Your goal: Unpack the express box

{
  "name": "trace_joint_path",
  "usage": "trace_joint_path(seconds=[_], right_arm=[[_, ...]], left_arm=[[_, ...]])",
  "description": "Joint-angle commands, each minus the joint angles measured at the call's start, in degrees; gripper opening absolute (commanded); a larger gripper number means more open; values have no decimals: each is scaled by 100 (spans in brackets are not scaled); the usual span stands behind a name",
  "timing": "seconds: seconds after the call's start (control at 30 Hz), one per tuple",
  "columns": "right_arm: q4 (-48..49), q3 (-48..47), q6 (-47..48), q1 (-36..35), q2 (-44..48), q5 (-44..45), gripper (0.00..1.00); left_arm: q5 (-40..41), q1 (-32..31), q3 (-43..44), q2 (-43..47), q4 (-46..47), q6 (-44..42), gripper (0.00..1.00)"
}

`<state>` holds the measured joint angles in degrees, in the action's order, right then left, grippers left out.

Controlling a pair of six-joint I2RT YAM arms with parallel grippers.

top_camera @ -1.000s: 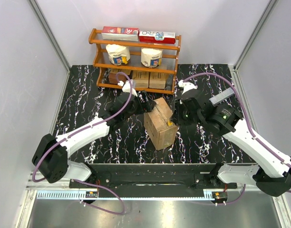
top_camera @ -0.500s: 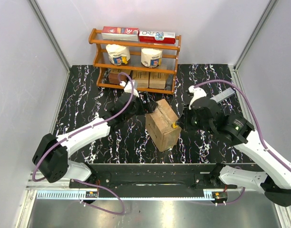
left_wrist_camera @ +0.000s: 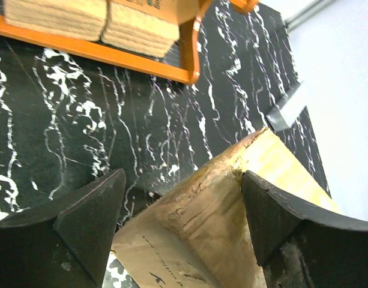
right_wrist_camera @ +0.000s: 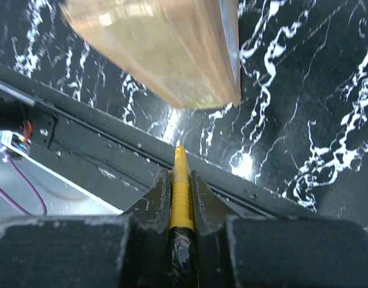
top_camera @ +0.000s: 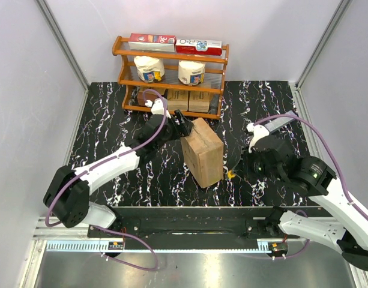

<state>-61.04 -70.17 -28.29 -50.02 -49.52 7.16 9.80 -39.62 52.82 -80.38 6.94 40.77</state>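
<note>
The express box (top_camera: 203, 153) is a brown carton that stands tilted on the black marble table, mid-centre. It also shows in the left wrist view (left_wrist_camera: 220, 228) and, blurred, in the right wrist view (right_wrist_camera: 165, 48). My left gripper (top_camera: 182, 129) is at the box's far top corner. In its wrist view the gripper (left_wrist_camera: 180, 186) has wide jaws that straddle that corner, and both fingers touch the cardboard. My right gripper (top_camera: 235, 168) is to the right of the box and apart from it. It (right_wrist_camera: 180, 180) is shut on a thin yellow tool (right_wrist_camera: 181, 192) that points at the table's near edge.
An orange wooden rack (top_camera: 171, 57) stands at the back with red packets, two cups and small brown cartons (top_camera: 188, 101). Its lower rail (left_wrist_camera: 141, 60) is just beyond my left gripper. The black front rail (right_wrist_camera: 81, 132) lies below the right gripper.
My right gripper has drawn back from the box, toward the near right, with the yellow tool. The box has turned and stands more upright, with my left gripper still at its far corner.
</note>
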Motion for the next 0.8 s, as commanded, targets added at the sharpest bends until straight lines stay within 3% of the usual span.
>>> trace_joint_path(seconds=[0.0, 0.17, 0.37, 0.77], right_arm=[[-488, 13, 61, -34, 21, -189, 0], [-471, -251, 122, -34, -49, 75, 0], [-242, -217, 26, -34, -269, 628, 0], [268, 162, -536, -8, -1112, 1323, 0]], left_arm=[[532, 59, -290, -259, -896, -360, 81], [303, 59, -395, -22, -564, -447, 81], [-83, 59, -457, 602, -106, -649, 91], [-936, 129, 378, 857, -184, -764, 99]])
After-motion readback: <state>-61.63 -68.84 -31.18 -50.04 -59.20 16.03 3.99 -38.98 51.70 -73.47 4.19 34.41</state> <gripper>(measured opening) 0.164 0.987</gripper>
